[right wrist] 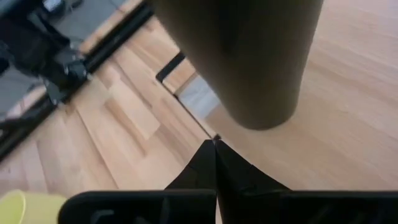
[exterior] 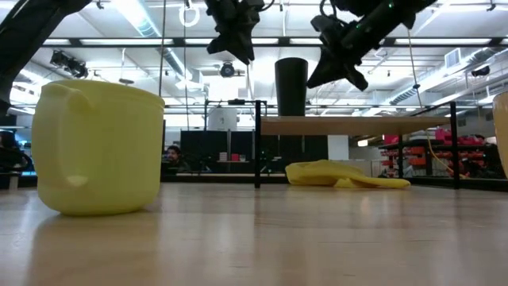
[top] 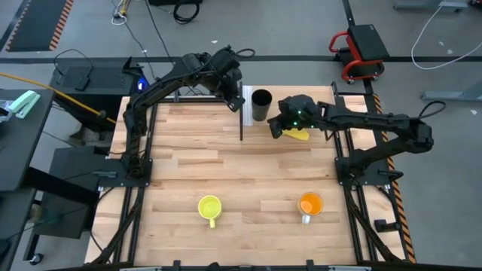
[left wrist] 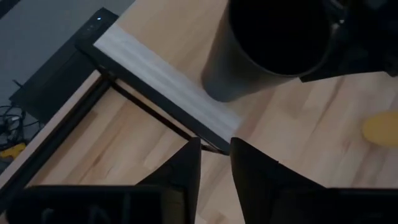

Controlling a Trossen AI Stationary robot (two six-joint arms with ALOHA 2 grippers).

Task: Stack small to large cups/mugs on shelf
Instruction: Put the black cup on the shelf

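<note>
High view. Light-wood worktop [top: 226, 165]. Raised shelf [top: 301, 102] at far edge, white end panel toward left arm. Tall black cup [top: 261, 105] upright on shelf, near that panel end. Left pincer [top: 232, 84] hanging over panel end, just beside cup, apart from it. Right pincer [top: 280, 125] at shelf's near edge, just beside cup, holding nothing. Flat yellow floppy object [top: 300, 136] partly hidden beneath right arm. Yellow mug [top: 209, 208] and orange mug [top: 310, 204] at near edge of worktop, well apart from each other and from shelf; orange mug with whitish handle.

Low view. Yellow mug [exterior: 97, 148] large in foreground on worktop, upright. Shelf board [exterior: 357, 125] raised on thin dark posts; black cup [exterior: 291, 86] standing on it. Floppy yellow object [exterior: 345, 175] lying on worktop beneath shelf. Both pincers above shelf level, one at each side of cup, neither touching it.

Left wrist view. Left pincer [left wrist: 215, 163] fingers [left wrist: 186, 171] parted by a narrow gap, empty. Black cup [left wrist: 267, 43] ahead, standing beside white end panel [left wrist: 161, 81].

Right wrist view. Right pincer [right wrist: 215, 163] fingers pressed together to a point, nothing between them. Black cup [right wrist: 249, 56] close ahead on shelf, filling upper part. Sliver of yellow mug [right wrist: 25, 208] at corner.
</note>
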